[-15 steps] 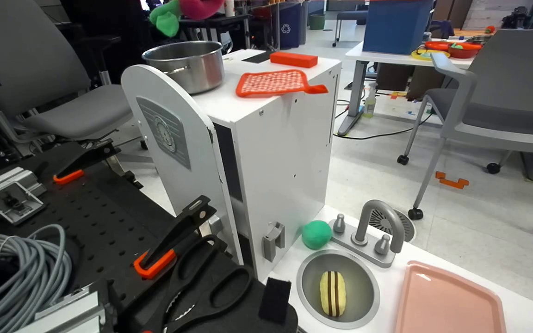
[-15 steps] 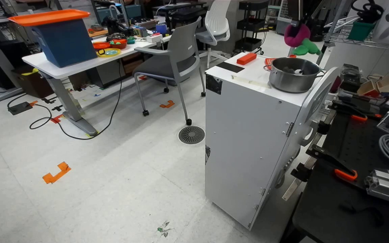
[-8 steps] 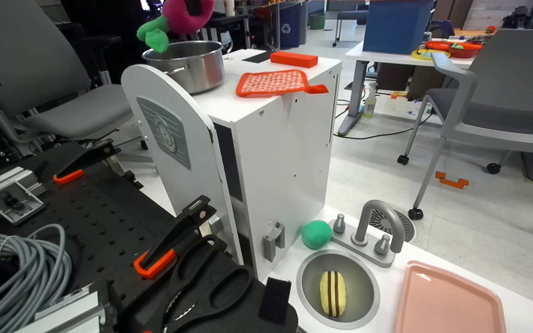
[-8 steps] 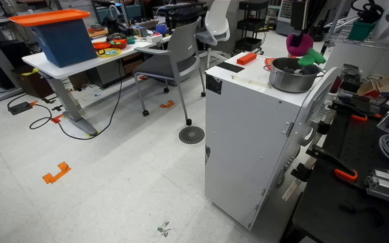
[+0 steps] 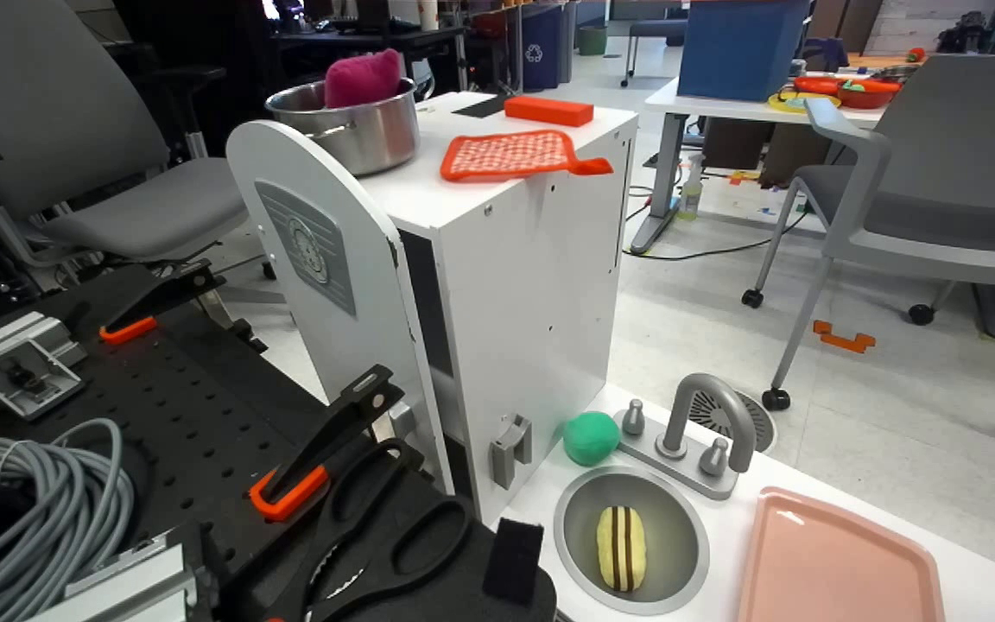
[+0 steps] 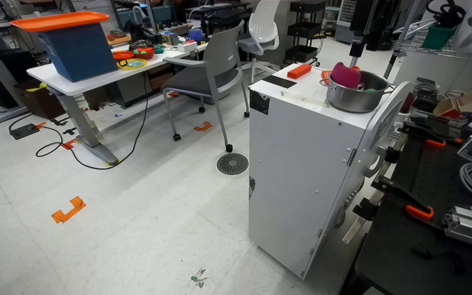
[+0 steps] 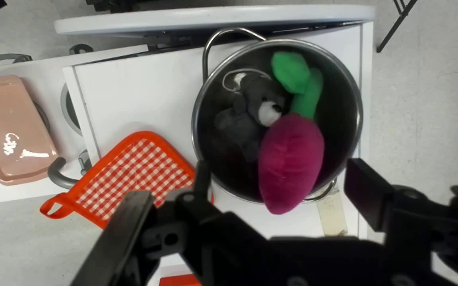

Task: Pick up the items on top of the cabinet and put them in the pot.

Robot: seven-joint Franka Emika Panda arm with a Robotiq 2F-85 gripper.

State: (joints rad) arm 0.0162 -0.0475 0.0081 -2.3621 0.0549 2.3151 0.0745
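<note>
So the pink plush is mostly in the pot — green stem tucked inside, pink end poking out past the rim. There's a gray teddy in there too, partly covered by the plush seen from above. The pincer is spread wide: in the wrist view its fingers show one on each side of the pot, with a clear gap between them and the plush, so it's not pinching anything.

Pot's on top of the white cabinet, at the end with the rounded panel. The red checkered potholder lies right beside it, loop sticking out past the cabinet's edge, and the red block is farther along the top.

Lower down, the green ball sits on the counter just beside the sink — can't tell if it touches the cabinet. A yellow striped thing lies in the sink, next to the faucet and the pale pink tray.
</note>
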